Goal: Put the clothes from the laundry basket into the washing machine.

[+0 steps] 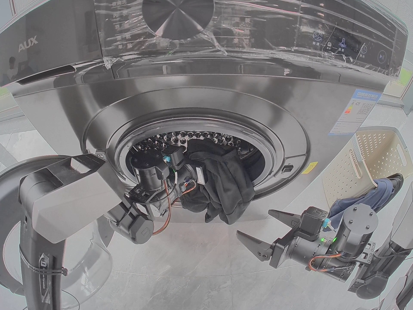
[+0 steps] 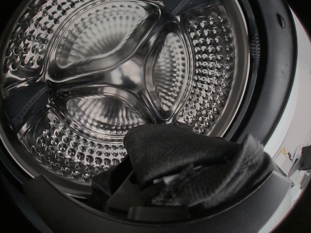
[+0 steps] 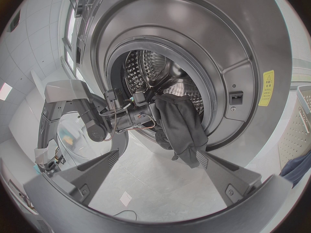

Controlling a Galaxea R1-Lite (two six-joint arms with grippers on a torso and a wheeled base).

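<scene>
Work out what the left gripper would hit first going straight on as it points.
The left gripper, carrying the black garment, would likely reach the drum's rear wall; depth is unclear.

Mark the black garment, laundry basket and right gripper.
black garment (image 1: 228, 181): head view, fold hanging over the drum rim.
laundry basket (image 1: 378, 151): head view, perforated wall.
right gripper (image 1: 254, 222): head view, midway between its open fingertips.
</scene>
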